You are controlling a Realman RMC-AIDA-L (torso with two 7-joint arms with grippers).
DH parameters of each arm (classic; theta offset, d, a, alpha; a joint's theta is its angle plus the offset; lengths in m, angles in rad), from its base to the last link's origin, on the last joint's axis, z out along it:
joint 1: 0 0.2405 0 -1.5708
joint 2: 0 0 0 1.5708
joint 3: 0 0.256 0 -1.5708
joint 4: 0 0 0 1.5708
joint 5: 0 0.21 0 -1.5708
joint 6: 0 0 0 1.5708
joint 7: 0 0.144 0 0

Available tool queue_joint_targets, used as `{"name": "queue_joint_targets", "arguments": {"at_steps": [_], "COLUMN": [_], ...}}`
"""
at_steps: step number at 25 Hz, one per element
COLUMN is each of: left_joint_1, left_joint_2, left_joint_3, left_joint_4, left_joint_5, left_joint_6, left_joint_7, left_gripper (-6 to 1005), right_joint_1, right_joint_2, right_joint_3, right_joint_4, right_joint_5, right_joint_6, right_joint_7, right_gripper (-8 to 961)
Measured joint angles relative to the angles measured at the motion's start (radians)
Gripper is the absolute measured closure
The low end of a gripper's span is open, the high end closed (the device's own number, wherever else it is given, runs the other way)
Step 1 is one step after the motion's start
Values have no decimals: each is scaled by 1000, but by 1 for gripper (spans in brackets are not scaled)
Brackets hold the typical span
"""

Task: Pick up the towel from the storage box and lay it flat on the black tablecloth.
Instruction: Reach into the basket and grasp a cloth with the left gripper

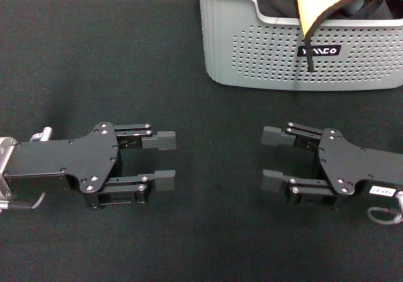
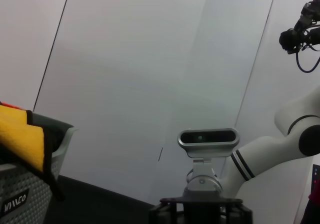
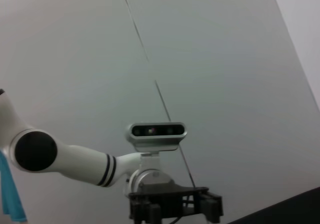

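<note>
The left gripper [image 1: 165,161] lies low in the lower left of the head view with its jaws partly open and nothing between them, and the right gripper [image 1: 274,157] mirrors it in the lower right, wider open and equally empty; both rest just above the black tablecloth [image 1: 94,62], tips facing each other across a bare gap. Farther back, in the upper right, stands the storage box [image 1: 264,55], and the towel [image 1: 315,5] is draped over its front rim, yellow-orange face out, a black-edged corner hanging down the perforated wall. The likely trouble, as I judge it, is a grasp that takes only that dangling corner: the cloth could slip free, or drag the light box forward or tip it. Reaching deeper risks catching the dark clothing [image 1: 277,2] in the box instead. A black label [image 1: 321,51] on the box wall carries white lettering, partly covered by the towel's edge; I cannot read it with certainty.
</note>
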State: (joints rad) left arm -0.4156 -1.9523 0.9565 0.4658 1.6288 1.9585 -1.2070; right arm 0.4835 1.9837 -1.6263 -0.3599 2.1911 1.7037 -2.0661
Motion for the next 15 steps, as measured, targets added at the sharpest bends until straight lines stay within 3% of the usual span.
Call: {"name": "queue_joint_targets", "arguments": {"at_steps": [15], "left_joint_1": [-6], "left_joint_2": [-1], "left_joint_3": [-7], "left_joint_4": [9], "left_joint_5": [10], "left_joint_6": [-6], "left_joint_7": [0], "left_gripper": [368], "right_joint_1": [-2], "right_joint_2": [16], "right_joint_3": [-5], "right_joint_4": [2], "right_joint_5": [-31], "right_joint_6": [12], "right_joint_7": [-5], "right_gripper": [172]}}
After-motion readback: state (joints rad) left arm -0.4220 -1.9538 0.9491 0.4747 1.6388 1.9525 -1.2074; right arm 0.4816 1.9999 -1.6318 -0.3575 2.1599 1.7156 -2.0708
